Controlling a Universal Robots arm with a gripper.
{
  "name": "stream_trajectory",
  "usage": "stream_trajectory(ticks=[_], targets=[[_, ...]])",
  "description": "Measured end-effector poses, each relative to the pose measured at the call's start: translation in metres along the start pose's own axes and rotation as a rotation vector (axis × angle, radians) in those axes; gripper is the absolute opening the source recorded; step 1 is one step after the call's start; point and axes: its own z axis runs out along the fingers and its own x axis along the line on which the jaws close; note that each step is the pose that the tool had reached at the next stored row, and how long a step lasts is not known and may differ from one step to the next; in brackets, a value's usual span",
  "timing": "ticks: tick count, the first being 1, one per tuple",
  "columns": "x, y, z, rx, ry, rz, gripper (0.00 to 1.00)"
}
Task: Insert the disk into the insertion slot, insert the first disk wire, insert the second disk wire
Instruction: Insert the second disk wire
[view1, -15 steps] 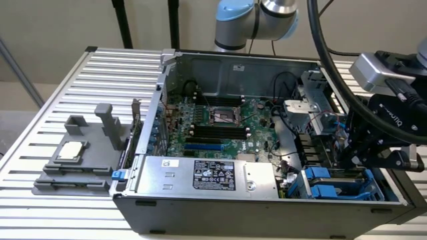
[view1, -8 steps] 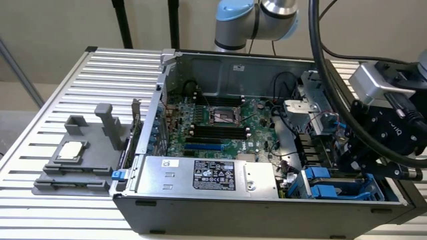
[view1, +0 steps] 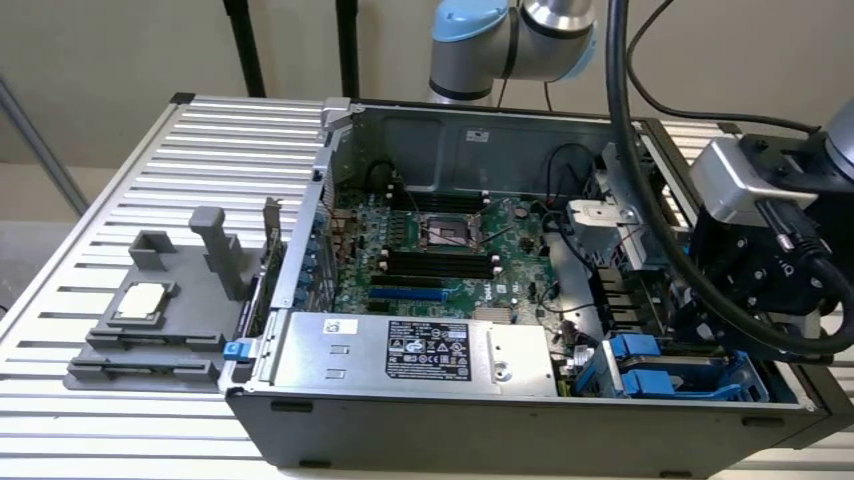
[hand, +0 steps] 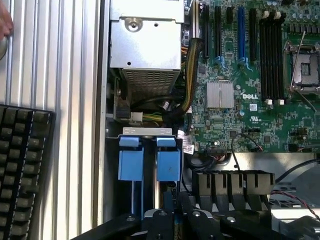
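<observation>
The black robot gripper is positioned above the dark grey blue-latched drive cage at lower right of the exterior view; its fingers are shut.

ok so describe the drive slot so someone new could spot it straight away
Start at the open grey computer case. Along its near edge, past the large silver power-supply box with a black label, toward the exterior view's right, sits the dark drive cage. Its bright blue plastic latches set it apart.

— What lies beyond the ribbed metal table?
— A plain beige wall, with two black poles rising just behind the table's far edge.
</observation>
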Motion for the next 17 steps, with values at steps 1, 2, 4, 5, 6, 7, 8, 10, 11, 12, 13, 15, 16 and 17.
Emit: stream_trajectory(ticks=[1, 2, 4, 5, 6, 7, 8, 10, 11, 12, 13, 15, 16, 17], targets=[[0.0002, 0.0000, 0.0002, 0.0012, -0.0022, -0.001, 0.16], [0.0005, 0.0000, 0.0004, 0.0019, -0.0043, -0.001, 0.16], [0.0011, 0.0000, 0.0012, 0.0035, -0.0094, -0.001, 0.16], [0.0015, -0.0001, 0.0016, 0.0041, -0.0115, -0.002, 0.16], [0.0019, -0.0001, 0.0020, 0.0046, -0.0134, -0.002, 0.16], [0.0023, -0.0001, 0.0024, 0.0052, -0.0147, -0.002, 0.16], [0.0026, -0.0002, 0.0027, 0.0056, -0.0163, -0.002, 0.16], [0.0033, -0.0002, 0.0033, 0.0061, -0.0189, -0.003, 0.16], [0.0036, -0.0002, 0.0035, 0.0063, -0.0201, -0.003, 0.16], [0.0040, -0.0002, 0.0036, 0.0064, -0.0214, -0.003, 0.16], [0.0044, -0.0002, 0.0038, 0.0064, -0.0226, -0.003, 0.16], [0.0050, -0.0002, 0.0043, 0.0069, -0.0245, -0.003, 0.16], [0.0052, -0.0002, 0.0046, 0.0072, -0.0256, -0.003, 0.16], [0.0054, -0.0001, 0.0050, 0.0077, -0.0266, -0.004, 0.16]])
